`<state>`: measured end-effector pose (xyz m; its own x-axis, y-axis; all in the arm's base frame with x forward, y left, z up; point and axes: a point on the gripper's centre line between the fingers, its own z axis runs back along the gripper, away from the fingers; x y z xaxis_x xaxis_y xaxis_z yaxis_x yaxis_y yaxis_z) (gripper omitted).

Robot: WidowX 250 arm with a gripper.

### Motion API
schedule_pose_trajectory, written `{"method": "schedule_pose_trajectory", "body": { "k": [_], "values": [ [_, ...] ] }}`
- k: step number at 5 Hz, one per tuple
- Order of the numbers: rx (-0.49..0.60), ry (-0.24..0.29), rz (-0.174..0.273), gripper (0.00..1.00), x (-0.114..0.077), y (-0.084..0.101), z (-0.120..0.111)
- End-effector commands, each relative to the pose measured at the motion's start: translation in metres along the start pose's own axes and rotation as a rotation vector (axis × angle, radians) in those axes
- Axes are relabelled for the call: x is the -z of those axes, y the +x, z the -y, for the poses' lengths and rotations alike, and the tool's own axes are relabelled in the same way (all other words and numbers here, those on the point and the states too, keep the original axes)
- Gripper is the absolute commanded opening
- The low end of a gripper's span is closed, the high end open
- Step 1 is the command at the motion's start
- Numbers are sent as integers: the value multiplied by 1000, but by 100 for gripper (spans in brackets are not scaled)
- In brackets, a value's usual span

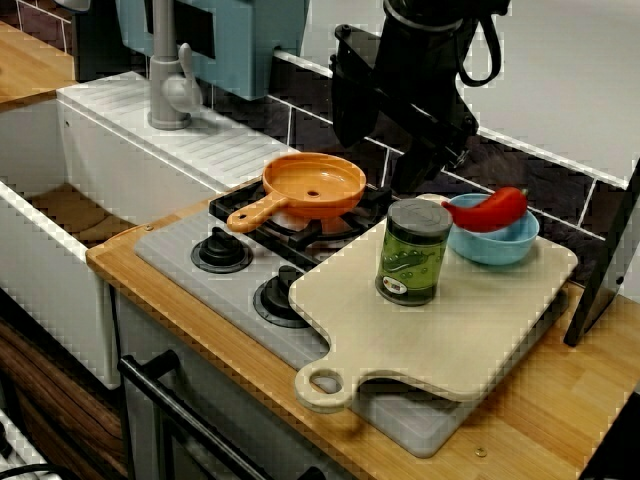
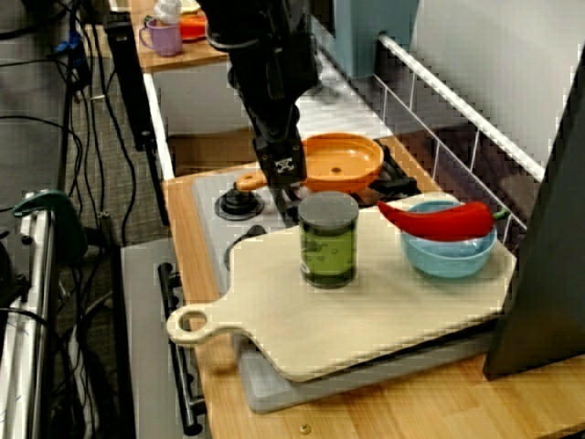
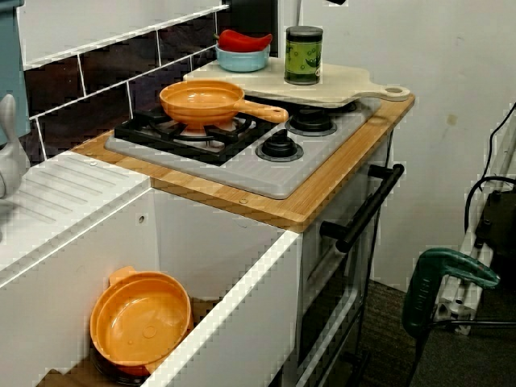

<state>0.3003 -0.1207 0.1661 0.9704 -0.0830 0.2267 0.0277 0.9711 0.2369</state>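
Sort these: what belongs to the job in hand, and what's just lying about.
In hand: gripper; green can, nearest it.
Lying about: cutting board under the can; orange pan; blue bowl; red pepper; orange pot.

One can (image 1: 413, 255), one bowl (image 1: 492, 250), one pepper (image 1: 497, 208) and one cutting board (image 1: 470, 320) are counted. One pan (image 1: 313, 183), one pot (image 3: 141, 321) and two knobs (image 1: 221, 250) are noted.

Even indoor light, soft shadows, jagged blocky edges, mild blur, no glare

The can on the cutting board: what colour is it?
The can is green, with a dark grey lid; clearest in the front view.
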Motion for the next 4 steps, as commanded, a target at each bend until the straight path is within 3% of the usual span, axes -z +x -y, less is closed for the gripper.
{"method": "schedule_pose_trajectory", "body": {
  "k": [1,2,3,4],
  "values": [
    [133,-153,55,100,-23,2,-3],
    [276,-234,84,100,-11,8,0],
    [317,-291,93,100,2,13,1],
    [283,-267,89,100,13,16,3]
  ]
}}
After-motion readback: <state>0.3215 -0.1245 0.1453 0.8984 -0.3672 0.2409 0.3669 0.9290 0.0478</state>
